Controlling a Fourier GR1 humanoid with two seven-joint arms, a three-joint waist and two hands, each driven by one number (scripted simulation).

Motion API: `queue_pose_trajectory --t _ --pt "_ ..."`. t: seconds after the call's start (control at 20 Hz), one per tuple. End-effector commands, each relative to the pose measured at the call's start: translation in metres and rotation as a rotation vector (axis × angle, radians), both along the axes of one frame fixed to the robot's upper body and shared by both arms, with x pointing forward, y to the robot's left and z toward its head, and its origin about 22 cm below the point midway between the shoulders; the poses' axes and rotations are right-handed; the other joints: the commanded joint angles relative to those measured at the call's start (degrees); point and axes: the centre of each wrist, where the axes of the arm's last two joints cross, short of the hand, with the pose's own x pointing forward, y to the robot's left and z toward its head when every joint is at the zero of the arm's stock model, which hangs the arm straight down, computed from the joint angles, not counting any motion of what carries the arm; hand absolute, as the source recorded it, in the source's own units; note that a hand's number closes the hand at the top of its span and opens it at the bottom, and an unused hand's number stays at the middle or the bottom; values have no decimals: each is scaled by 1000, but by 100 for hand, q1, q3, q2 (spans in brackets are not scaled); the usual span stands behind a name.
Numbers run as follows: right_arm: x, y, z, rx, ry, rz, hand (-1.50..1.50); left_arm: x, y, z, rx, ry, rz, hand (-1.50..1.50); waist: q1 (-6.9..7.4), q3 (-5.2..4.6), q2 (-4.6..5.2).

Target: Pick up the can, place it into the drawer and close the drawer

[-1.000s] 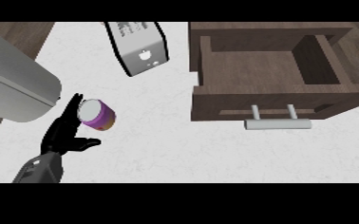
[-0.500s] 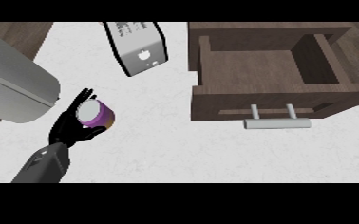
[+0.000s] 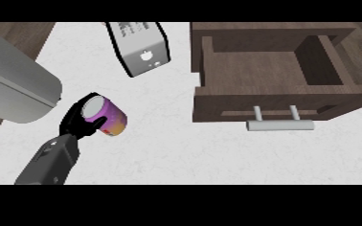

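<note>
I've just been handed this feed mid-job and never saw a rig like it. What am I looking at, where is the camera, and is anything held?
This is the head view: the camera sits in the robot's head and looks steeply down at a white counter. The grey forearm coming in at lower left ends in a black left hand. Its fingers curl round a purple can with a pale lid, so the can is held. The right hand is not in view. At upper right is a wooden drawer, pulled open and with nothing in it, with a metal handle on its front. Near the top stands a pale grey box with black edges and a printed apple, and a grey metal object shows at the left edge; I cannot tell what it is.
</note>
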Motion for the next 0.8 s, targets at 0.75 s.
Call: queue_pose_trajectory --t 0.75 --pt "-15 -1 2 0 14 -39 -150 17 -108 47 -24 -170 184 150 76 9 -43"
